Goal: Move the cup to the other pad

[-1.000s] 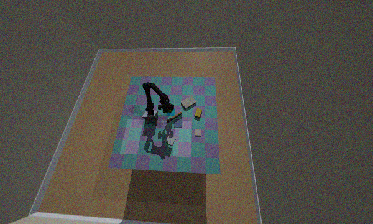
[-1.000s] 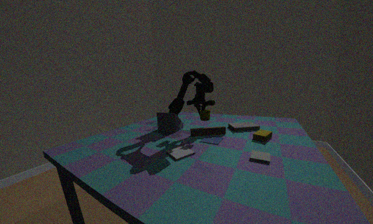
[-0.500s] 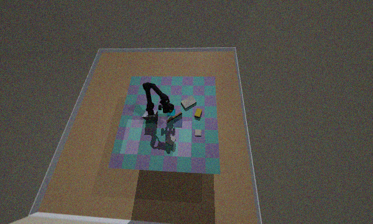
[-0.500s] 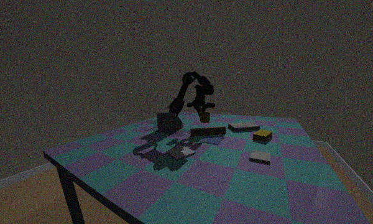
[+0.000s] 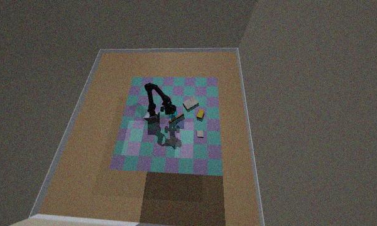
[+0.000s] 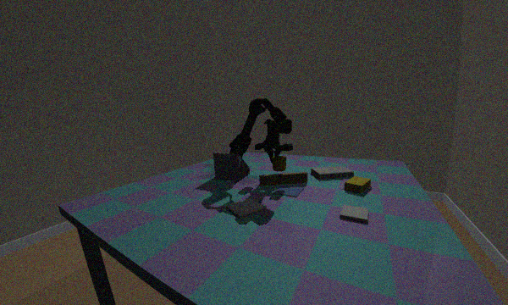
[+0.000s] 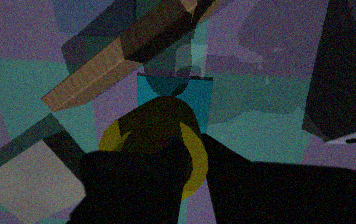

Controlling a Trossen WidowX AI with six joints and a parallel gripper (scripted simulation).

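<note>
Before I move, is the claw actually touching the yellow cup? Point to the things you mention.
Touching. The exterior view shows the yellow cup (image 5: 173,112) (image 6: 280,163) (image 7: 199,162) hanging at the fingertips of the claw (image 5: 171,110) (image 6: 275,162) (image 7: 194,137), and the wrist view shows the fingers closed on its wall.
</note>
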